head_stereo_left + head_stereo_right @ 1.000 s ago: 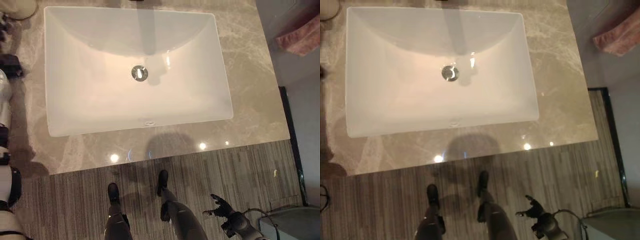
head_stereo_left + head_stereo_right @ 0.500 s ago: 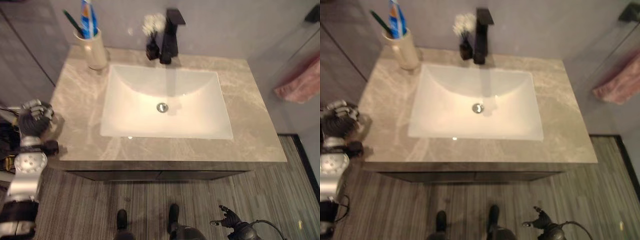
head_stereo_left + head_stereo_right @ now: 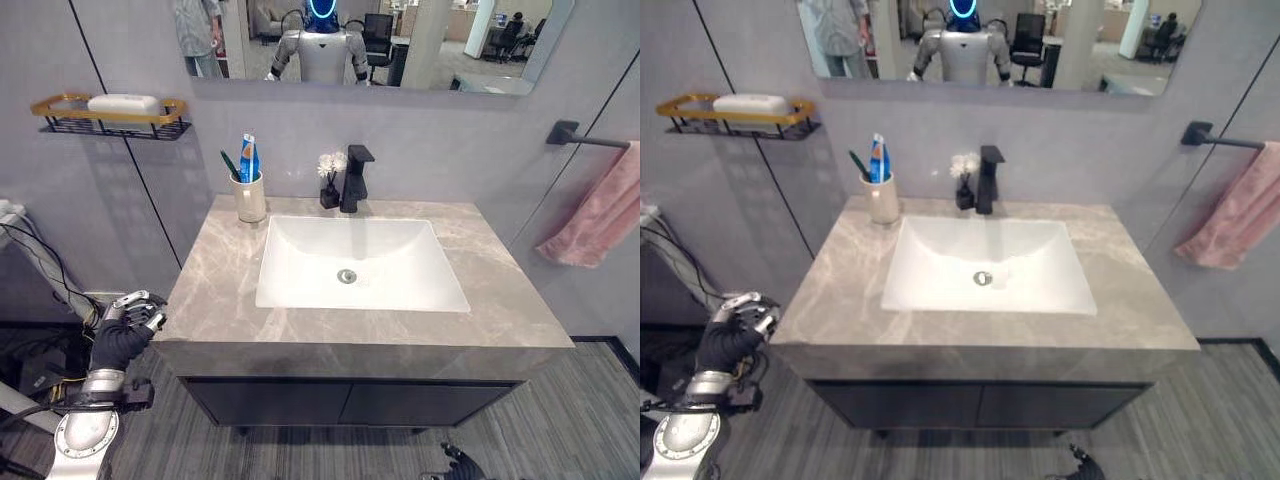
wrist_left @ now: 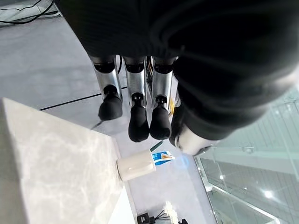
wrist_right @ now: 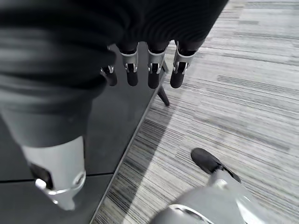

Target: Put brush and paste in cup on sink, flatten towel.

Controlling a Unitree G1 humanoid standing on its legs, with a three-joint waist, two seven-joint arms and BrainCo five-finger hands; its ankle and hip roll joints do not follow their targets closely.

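A cup (image 3: 248,196) with brush (image 3: 229,166) and paste (image 3: 247,158) stands at the counter's (image 3: 220,290) back left corner. The towel (image 3: 603,212) hangs rumpled. Both the left hand (image 3: 124,332) and right hand (image 5: 149,70) hang empty, the left's fingers closed, the right's spread open.

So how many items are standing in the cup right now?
2: a green brush and a blue paste tube, both upright in the cup at the counter's back left corner. Nothing else visible inside.
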